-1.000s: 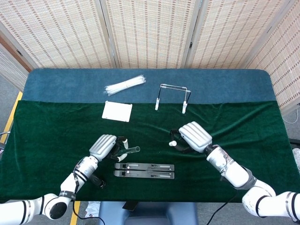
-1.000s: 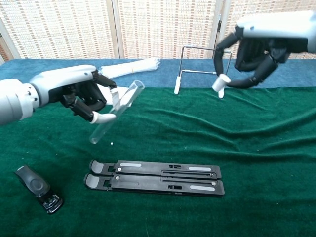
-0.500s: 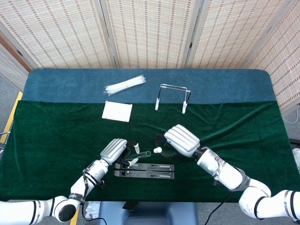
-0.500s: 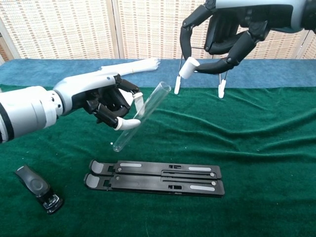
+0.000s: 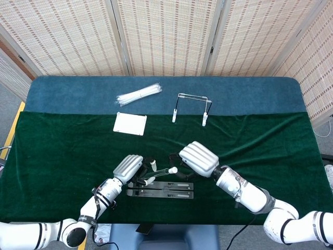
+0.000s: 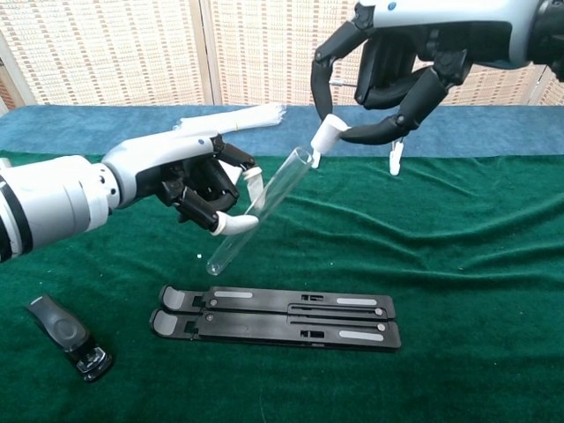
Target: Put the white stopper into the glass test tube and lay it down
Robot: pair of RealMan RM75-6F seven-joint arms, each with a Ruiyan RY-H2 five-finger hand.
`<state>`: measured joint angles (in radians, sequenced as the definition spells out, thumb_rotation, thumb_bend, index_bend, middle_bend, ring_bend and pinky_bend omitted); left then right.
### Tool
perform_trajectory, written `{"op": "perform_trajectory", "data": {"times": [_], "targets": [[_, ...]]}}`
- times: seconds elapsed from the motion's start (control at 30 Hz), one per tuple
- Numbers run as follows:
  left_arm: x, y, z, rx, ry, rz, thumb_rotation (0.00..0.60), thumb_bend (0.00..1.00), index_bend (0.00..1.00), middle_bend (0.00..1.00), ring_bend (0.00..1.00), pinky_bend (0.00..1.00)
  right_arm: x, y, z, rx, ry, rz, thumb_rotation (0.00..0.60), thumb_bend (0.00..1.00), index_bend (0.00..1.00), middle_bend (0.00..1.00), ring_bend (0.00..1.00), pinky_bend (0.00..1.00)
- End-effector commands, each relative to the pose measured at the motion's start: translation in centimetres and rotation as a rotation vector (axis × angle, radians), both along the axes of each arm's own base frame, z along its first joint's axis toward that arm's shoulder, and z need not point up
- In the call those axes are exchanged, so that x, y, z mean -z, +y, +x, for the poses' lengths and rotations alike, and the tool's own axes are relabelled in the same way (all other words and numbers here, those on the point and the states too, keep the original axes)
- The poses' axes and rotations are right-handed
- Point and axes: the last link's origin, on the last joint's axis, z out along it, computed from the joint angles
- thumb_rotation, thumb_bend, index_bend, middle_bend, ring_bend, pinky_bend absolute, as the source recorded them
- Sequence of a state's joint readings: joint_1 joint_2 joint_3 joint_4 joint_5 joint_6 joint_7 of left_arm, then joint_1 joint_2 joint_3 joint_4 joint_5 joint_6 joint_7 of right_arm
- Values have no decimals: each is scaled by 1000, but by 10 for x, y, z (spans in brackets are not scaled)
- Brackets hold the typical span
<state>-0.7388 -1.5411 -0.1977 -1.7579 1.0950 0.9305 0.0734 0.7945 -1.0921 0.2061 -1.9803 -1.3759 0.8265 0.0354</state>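
Note:
My left hand point(image 6: 189, 181) point(image 5: 128, 167) holds the glass test tube point(image 6: 261, 206) point(image 5: 160, 171) above the green cloth, tilted with its open mouth up and to the right. My right hand point(image 6: 401, 66) point(image 5: 198, 159) pinches the white stopper point(image 6: 324, 135) point(image 5: 174, 170) between thumb and a finger. The stopper sits right at the tube's mouth, touching or nearly touching its rim. Both hands hover over the near middle of the table.
A black folding stand point(image 6: 278, 316) point(image 5: 160, 189) lies flat below the hands. A small black clip point(image 6: 68, 337) lies near left. At the back are a wire rack point(image 5: 191, 108) point(image 6: 357, 123), a white pad point(image 5: 129, 124) and a bundle of clear straws point(image 5: 138, 94) point(image 6: 231, 121).
My right hand has carried the stopper leftward and up to the tube's mouth. My left hand has moved the tube slightly right, toward the middle of the table.

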Motion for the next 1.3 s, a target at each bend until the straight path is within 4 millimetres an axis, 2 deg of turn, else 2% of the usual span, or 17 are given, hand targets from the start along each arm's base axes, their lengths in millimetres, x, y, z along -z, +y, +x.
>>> {"op": "perform_trajectory", "data": {"times": [0.03, 1.3], "targets": [[0, 0, 0, 0, 1, 0, 600, 469, 675, 894, 803, 798, 1, 0, 1, -2, 1, 1, 600, 624, 688, 1000, 1000, 1000], [-1, -2, 3, 5, 18, 2, 600, 473, 677, 895, 803, 798, 25, -3, 16, -45, 85, 6, 600, 637, 690, 1000, 1000, 1000]]}}
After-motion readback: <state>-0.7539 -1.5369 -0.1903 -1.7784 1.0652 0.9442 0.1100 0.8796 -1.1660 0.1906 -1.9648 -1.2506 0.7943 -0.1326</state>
